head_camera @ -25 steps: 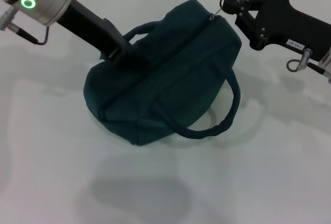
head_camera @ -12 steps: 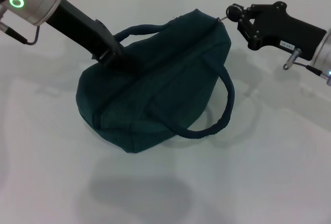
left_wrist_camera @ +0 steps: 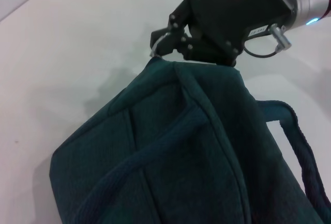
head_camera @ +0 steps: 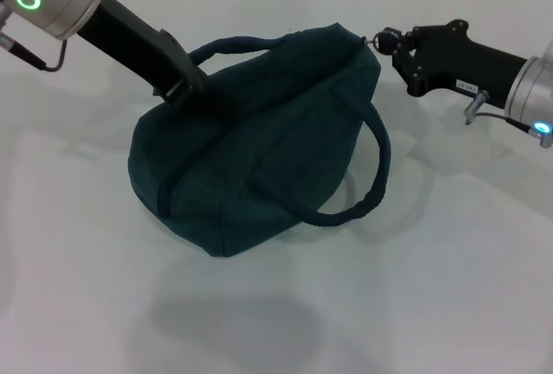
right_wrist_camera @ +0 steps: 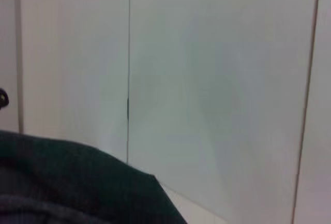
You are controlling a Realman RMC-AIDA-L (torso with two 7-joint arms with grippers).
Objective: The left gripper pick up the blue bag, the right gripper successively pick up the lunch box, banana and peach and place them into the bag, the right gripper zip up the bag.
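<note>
The blue bag point(head_camera: 259, 149) is zipped closed and hangs slanted over the white table, its low end near the surface. My left gripper point(head_camera: 183, 91) is shut on the fabric at the bag's top left, beside one loop handle. My right gripper point(head_camera: 386, 42) is at the bag's far right end, shut on the metal ring zip pull point(left_wrist_camera: 159, 44). The left wrist view shows the bag point(left_wrist_camera: 170, 151) from above with the right gripper point(left_wrist_camera: 173, 35) at its tip. The bag point(right_wrist_camera: 62, 182) fills the low corner of the right wrist view. The lunch box, banana and peach are out of view.
The white table point(head_camera: 432, 288) spreads around the bag, with the bag's shadow on it near the front. One loop handle point(head_camera: 367, 184) droops off the bag's near right side. A pale panelled wall point(right_wrist_camera: 217, 79) stands behind.
The right gripper has come down and slightly right with the zip pull. The left arm has barely moved, and the bag's right end has sunk lower with the right gripper.
</note>
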